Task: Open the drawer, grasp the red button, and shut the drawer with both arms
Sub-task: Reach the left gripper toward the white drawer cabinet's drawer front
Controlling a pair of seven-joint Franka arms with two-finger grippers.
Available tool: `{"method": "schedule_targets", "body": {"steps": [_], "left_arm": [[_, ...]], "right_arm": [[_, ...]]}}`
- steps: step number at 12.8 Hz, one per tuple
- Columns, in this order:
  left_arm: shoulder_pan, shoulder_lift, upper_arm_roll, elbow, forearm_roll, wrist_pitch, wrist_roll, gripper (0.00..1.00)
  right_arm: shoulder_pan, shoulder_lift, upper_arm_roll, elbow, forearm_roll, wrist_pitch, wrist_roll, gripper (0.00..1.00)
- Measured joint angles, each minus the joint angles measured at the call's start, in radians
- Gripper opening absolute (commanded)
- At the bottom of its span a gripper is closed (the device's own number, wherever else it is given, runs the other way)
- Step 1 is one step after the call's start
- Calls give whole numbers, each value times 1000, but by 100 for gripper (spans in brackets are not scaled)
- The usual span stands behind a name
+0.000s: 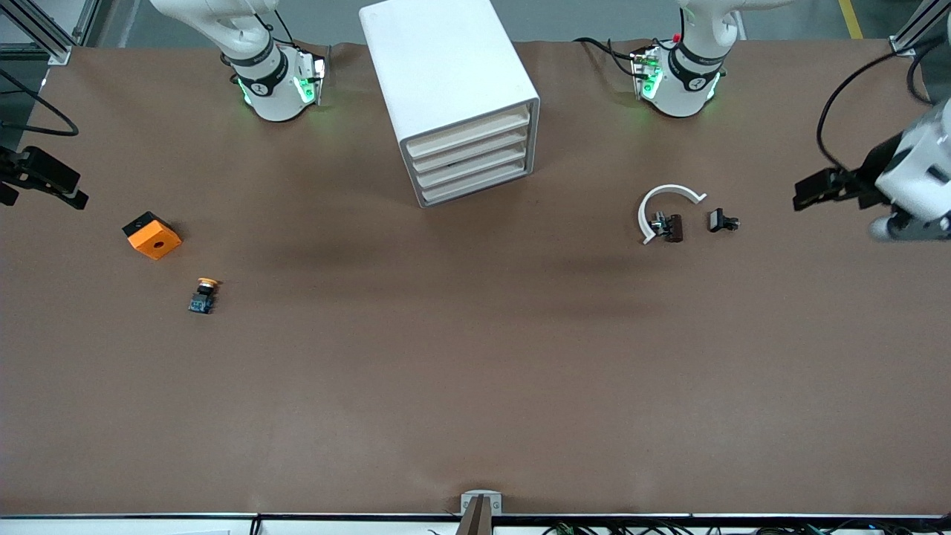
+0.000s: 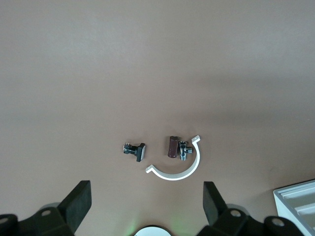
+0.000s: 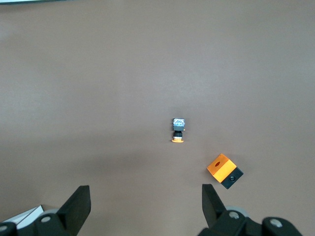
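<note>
front view first: the cabinet (image 1: 452, 96) stands on the bench (image 1: 475, 386) between the two arm bases, and i'll place everything off it. all four of its drawers look pushed in — the drawer (image 1: 475, 160) i need has not been pulled yet, and i can't tell from here which of the four it is. the red-capped button is nowhere in sight, so i judge it sits inside. toward the right arm's end from the cabinet, and nearer the front camera, lie an orange cube (image 1: 151, 235) and a yellow-capped button (image 1: 203, 295) — not the one i want. toward the left arm's end from the cabinet lie a white curved clip (image 1: 663, 209) and a small black part (image 1: 721, 221). the left claw (image 1: 817, 191) hangs at the left arm's end of the bench, the right claw (image 1: 41, 178) at the right arm's end, both well apart from the cabinet.

left wrist view: the left claw (image 2: 145, 209) is spread wide and empty, over the clip and the black part.

right wrist view: the right claw (image 3: 145, 209) is likewise wide apart, holding nothing, over the cube and the yellow-capped button.

so i'm at the very start, opening not begun. next i'd bring one claw to a drawer front and catch its edge squarely to draw it out.
</note>
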Motion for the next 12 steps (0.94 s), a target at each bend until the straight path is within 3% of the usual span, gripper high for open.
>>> {"method": "schedule_targets", "body": {"steps": [3, 6, 12], "left_arm": [[-1, 98, 0, 2, -25, 68, -50, 100], [-5, 185, -4, 1, -89, 89, -227, 100], [-100, 357, -13, 7, -190, 139, -802, 100]], "right_arm": [[-1, 15, 0, 0, 0, 30, 0, 100], [-1, 23, 1, 0, 0, 37, 0, 100], [-1, 24, 2, 2, 0, 37, 0, 100]]}}
